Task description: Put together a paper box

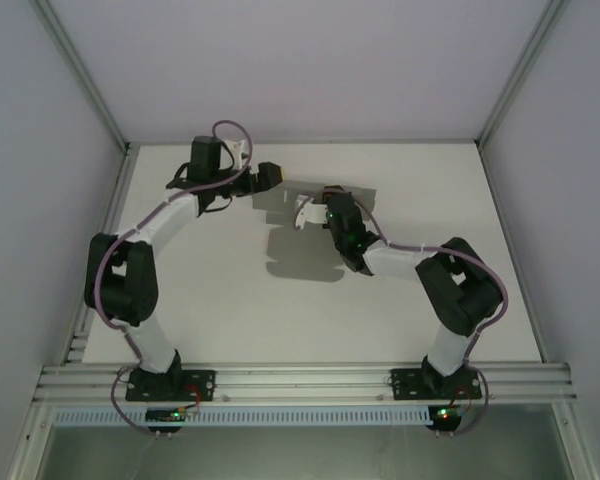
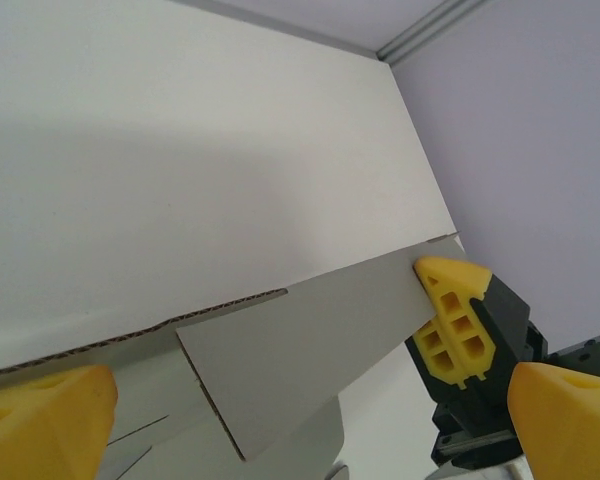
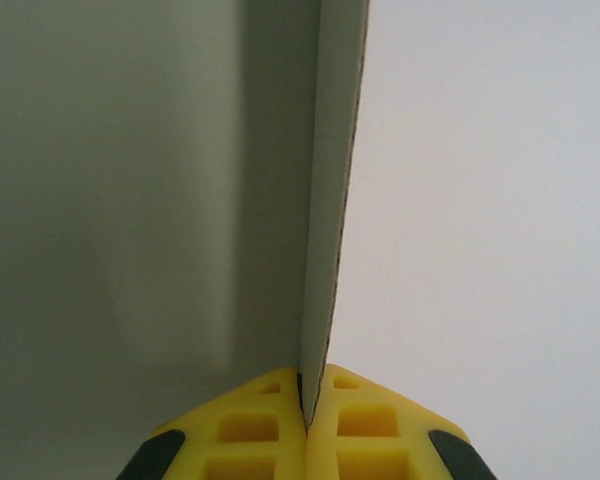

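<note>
Seen from above, a white table (image 1: 230,310) is closed in by pale lilac walls (image 1: 30,150) on its left, far and right sides. A metal rail (image 1: 300,380) runs along the near edge. The near half of the table lies open.

The left arm bends up the left side. The left gripper (image 1: 267,175) sits near the far edge, pointing right. In the left wrist view its yellow fingertips (image 2: 42,425) are spread wide and touch nothing.

Beyond them is the box (image 2: 310,350), a flat sheet of thin, smooth grey cardboard. It has a rough corrugated edge and a cut flap slanting down. From above, the sheet itself shows grey over the middle of the table.

At the sheet's right corner is the right gripper (image 2: 435,285), with ribbed yellow pads on a black body, pinching the cardboard. The right wrist view adds detail. Its pads (image 3: 250,430) are pressed together on the sheet, which runs away edge-on. A grey panel lies to the left of that edge and a blank pale surface to the right.
</note>
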### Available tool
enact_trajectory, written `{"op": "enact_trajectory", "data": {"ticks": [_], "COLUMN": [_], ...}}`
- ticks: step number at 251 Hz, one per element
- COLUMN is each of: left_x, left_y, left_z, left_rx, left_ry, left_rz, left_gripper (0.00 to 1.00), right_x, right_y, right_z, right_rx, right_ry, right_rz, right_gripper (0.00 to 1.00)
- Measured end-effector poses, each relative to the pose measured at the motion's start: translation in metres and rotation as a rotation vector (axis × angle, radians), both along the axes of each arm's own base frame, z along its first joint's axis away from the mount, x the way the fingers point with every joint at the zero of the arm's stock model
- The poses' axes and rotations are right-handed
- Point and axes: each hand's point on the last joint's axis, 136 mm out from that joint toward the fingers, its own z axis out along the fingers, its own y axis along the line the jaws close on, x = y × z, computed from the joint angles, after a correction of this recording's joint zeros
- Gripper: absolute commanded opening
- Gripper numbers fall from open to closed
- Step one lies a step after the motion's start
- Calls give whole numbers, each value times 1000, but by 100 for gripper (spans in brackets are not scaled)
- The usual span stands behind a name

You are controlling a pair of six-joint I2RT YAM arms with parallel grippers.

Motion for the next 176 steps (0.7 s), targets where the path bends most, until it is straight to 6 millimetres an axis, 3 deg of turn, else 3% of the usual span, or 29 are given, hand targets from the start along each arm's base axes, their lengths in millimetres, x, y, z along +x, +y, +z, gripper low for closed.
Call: {"op": "enact_trajectory", "data": {"ticks": [28,109,139,176], "left_x": [1,8,2,-9], "left_y": [-4,-8,-18,-33], "left_z": [4,45,43,24], "left_rx": [10,73,67,66], "left_ry": [-4,-112,-100,-39], "left_rz": [-14,-32,-72,-121], "left_gripper": [100,100,94,88], "right_x": [0,0,0,1], "right_y": [-1,-1,-1,-2], "right_z": [0,-5,-4,-2], "right_rx": [-1,-1,17,36], "right_ry": [0,7,9,2], "right_rz": [-4,-14,-22,-41], "right_gripper": [0,0,0,0]}}
